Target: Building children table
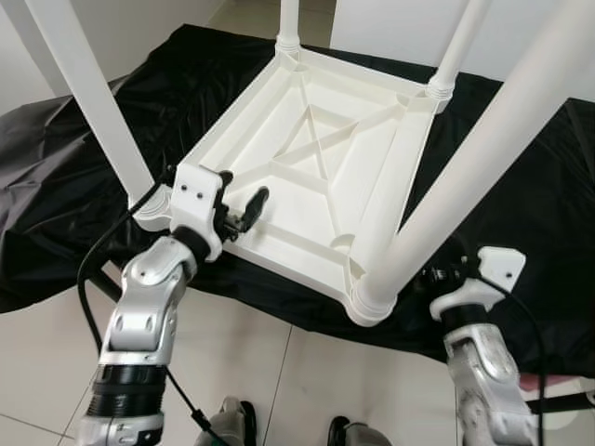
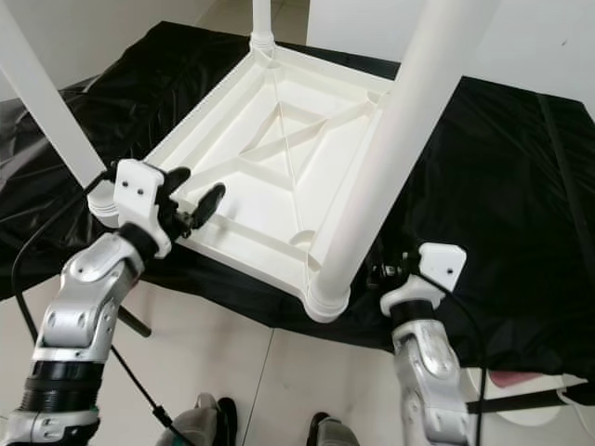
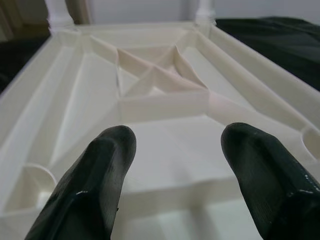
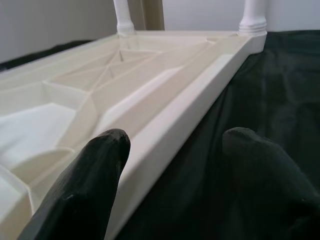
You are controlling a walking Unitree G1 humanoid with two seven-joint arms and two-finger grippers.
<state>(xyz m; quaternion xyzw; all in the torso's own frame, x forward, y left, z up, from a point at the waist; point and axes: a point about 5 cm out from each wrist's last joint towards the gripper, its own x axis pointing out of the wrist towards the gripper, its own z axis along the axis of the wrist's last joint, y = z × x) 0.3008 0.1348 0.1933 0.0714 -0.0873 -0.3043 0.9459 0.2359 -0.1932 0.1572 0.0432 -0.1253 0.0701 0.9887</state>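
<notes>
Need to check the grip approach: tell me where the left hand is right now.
The left hand sits at the robot's left, open over the near-left edge of the upturned white table, beside the near-left leg.

The upturned white table (image 2: pixel 279 158) lies on black cloth (image 2: pixel 502 186), left pincer (image 2: pixel 192 198) spread above its near rim.

Upside-down children table (image 1: pixel 316 172) at frame centre, lying on cloth (image 1: pixel 521 186) spread over a raised platform. Four legs (image 1: pixel 465 177) standing up from its corners, toward the frame's upper edge. Left gripper (image 1: pixel 244 200) at lower left, over the table's near-left corner, fingers (image 3: pixel 95 185) apart above the underside ribs. Right gripper (image 2: pixel 386 272) at lower right, just beside the near-right corner leg, fingers (image 4: pixel 85 175) apart, one over the table's rim, the other over cloth. Feet (image 1: pixel 232 423) at bottom centre on floor.
</notes>
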